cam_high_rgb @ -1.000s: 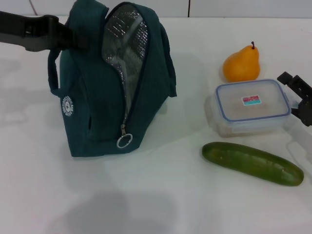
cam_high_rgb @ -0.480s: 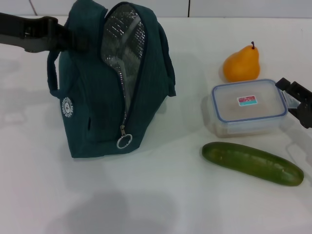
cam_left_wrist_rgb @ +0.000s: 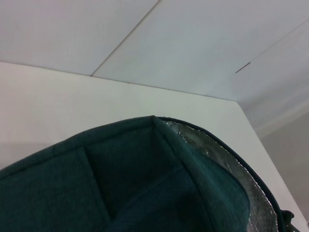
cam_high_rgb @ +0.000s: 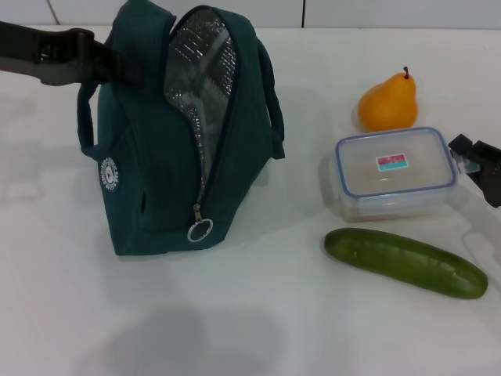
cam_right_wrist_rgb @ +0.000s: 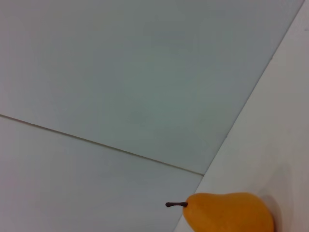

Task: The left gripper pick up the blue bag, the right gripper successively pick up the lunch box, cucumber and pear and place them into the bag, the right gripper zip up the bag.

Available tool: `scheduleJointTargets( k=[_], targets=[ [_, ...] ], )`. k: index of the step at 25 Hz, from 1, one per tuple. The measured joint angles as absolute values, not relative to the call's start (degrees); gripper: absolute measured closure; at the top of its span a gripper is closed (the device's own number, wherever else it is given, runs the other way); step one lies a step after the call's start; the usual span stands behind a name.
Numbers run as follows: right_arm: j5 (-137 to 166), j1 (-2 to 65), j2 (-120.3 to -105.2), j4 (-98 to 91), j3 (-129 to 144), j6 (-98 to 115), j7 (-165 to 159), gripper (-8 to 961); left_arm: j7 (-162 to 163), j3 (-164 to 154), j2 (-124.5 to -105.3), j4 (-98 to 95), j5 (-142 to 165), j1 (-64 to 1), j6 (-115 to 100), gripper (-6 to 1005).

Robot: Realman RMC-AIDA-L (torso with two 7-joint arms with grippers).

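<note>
The landmark throughout is the blue bag [cam_high_rgb: 184,133], which stands upright on the white desk [cam_high_rgb: 250,313] with its zipper undone and its silver lining exposed toward the food. At the bag's upper far-left corner the left hand [cam_high_rgb: 117,64] reaches into the top by the handle; its fingers are clamped on the fabric, and the left wrist view shows only the bag's top and lining. The bag has kept its place over the last second, its mouth unchanged. To the right of the bag, well apart from it, the lunch box [cam_high_rgb: 395,174] has slid a little nearer the bag and away from the right hand [cam_high_rgb: 479,166], which sits just off the box's far side at the picture's edge; its fingers are closing, holding nothing, so the box seems pushed rather than gripped. The lift is therefore judged not yet begun. The pear [cam_high_rgb: 387,102] lies just behind the box, the cucumber [cam_high_rgb: 405,262] just in front, both close enough to be nudged. Between box and bag the desk is bare, giving an open path to the mouth.
</note>
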State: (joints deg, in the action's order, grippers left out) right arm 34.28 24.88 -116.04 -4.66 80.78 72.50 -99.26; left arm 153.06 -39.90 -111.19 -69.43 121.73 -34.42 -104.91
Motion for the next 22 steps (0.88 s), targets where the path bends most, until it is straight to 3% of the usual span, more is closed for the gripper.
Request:
scheduleJointTargets(
  k=[6,22],
  targets=[
    [34.3,25.0,-116.02,-4.7,80.9,72.8,-98.4,839,152.9,-39.9,-111.27,-69.4,121.7,-34.5,-105.0,958],
    [28.9,24.9,-116.10,-4.7,80.4,82.9,-96.3,847,152.8,-40.5,-111.27,-69.3,120.3,-34.5,-105.2,958]
  ],
)
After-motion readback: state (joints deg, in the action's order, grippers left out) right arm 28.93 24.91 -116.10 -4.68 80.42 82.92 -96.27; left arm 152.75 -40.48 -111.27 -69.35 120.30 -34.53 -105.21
